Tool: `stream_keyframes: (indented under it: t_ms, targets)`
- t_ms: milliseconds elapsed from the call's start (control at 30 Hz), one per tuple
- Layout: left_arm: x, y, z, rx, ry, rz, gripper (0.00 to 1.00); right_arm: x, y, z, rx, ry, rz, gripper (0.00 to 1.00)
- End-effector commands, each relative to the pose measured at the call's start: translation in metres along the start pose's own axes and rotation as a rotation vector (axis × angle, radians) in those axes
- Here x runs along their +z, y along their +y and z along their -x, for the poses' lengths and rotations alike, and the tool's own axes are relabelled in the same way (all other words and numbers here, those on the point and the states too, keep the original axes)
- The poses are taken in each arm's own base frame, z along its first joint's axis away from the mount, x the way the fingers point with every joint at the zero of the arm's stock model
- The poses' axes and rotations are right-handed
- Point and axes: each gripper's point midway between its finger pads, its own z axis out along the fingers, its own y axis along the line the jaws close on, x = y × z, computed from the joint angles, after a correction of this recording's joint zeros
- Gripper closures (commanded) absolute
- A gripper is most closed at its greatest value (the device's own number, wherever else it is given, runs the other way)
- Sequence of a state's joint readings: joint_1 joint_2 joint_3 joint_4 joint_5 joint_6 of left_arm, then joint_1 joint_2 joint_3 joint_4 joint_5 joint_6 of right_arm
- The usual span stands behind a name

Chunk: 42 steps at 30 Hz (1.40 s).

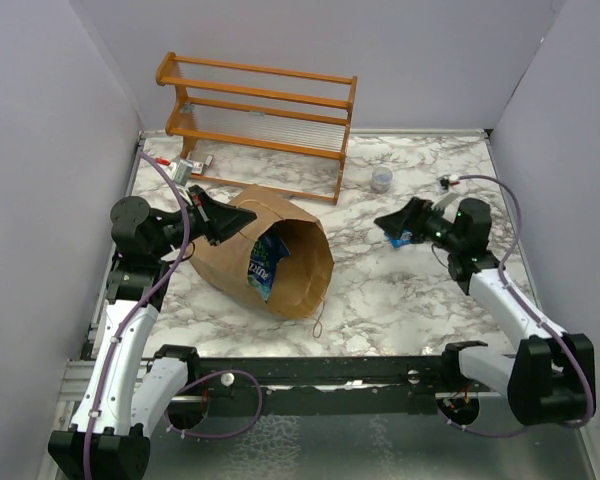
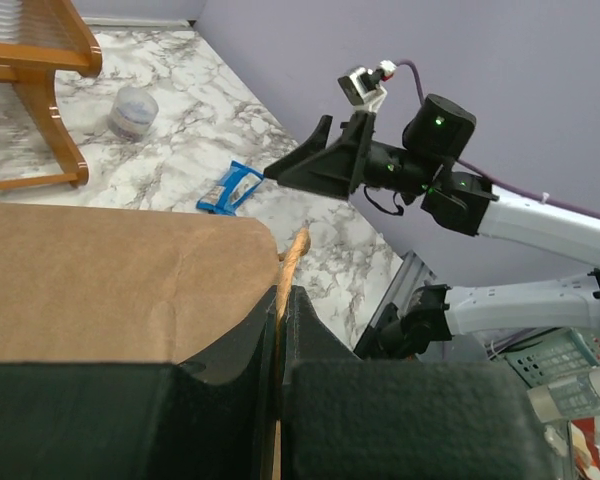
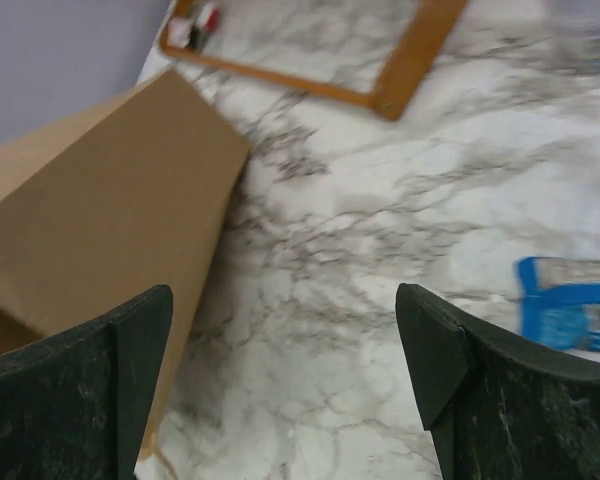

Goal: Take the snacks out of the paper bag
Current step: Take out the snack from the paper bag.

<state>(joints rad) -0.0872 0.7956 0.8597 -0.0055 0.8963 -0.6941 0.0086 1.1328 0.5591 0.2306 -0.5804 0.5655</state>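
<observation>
**Paper bag**: brown kraft. It lies on its side on the marbled tabletop, left of centre, with the mouth turned to the right and partly towards the arm bases. A thin loop handle trails from the lower rim onto the tabletop.

**Snacks in bag**: glossy blue and teal packets, visible through the mouth and resting against the left inner wall. The number cannot be told.

**Blue packet**: a snack outside the bag, flat on the tabletop right of centre and well apart from the bag. The left wrist view shows it lying just below the tip of the right claw. The right wrist view shows it beyond the right-hand finger, not between the fingers.

**Left claw**: closed on the bag's upper loop handle. In the left wrist view the two fingers meet with the thin handle pinched between them.

**Right claw**: wide open and holding nothing. It is angled down over the tabletop beside the blue packet. Its fingers frame bare marble, with the side of the bag at the left.

**Wooden rack**: two-tier, orange-brown, standing at the back of the tabletop behind the bag.

**Clear cup**: small, upright, just right of the rack's foot.

**Red-and-white packet**: small, at the back left corner by the rack.
</observation>
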Motion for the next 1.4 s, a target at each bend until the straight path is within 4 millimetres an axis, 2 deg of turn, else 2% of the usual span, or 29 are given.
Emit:
stream_keyframes:
  t_ms: [0, 167, 233, 467, 600, 667, 800, 900, 1000, 1133, 1267, 1367]
  targets:
    - [0.000, 0.001, 0.008, 0.008, -0.033, 0.030, 1.00, -0.007, 0.070, -0.045, -0.190, 0.149, 0.187, 0.06]
    - [0.001, 0.005, 0.009, 0.007, -0.033, 0.049, 1.00, -0.021, 0.123, -0.084, -0.307, 0.232, 0.359, 0.09]
    - [0.001, 0.006, 0.009, 0.005, -0.036, 0.055, 1.00, -0.025, 0.142, -0.092, -0.358, 0.247, 0.406, 0.11]
    - [0.002, 0.008, 0.009, -0.006, -0.036, 0.063, 1.00, -0.048, 0.209, -0.103, -0.514, 0.224, 0.596, 0.12]
    - [0.000, 0.007, 0.009, 0.000, -0.038, 0.070, 1.00, -0.049, 0.231, -0.112, -0.557, 0.231, 0.640, 0.14]
    - [-0.002, 0.006, 0.008, 0.006, -0.038, 0.068, 1.00, -0.043, 0.239, -0.114, -0.558, 0.236, 0.630, 0.19]
    - [-0.004, 0.001, 0.003, 0.041, -0.032, 0.038, 1.00, -0.026, 0.250, -0.118, -0.559, 0.235, 0.598, 0.37]
    - [-0.005, -0.001, 0.001, 0.060, -0.035, 0.021, 1.00, -0.017, 0.258, -0.130, -0.585, 0.235, 0.574, 0.47]
    - [-0.005, 0.000, -0.001, 0.054, -0.027, 0.021, 1.00, -0.007, 0.258, -0.142, -0.604, 0.181, 0.517, 0.49]
    - [-0.005, -0.001, 0.004, 0.060, -0.040, 0.029, 1.00, 0.012, 0.234, -0.165, -0.603, 0.146, 0.404, 0.49]
    - [-0.006, -0.005, 0.006, 0.063, -0.045, 0.025, 1.00, 0.038, 0.221, -0.174, -0.647, 0.099, 0.287, 0.48]
    - [-0.006, -0.004, 0.006, 0.055, -0.045, 0.028, 1.00, 0.060, 0.210, -0.173, -0.706, 0.057, 0.198, 0.48]
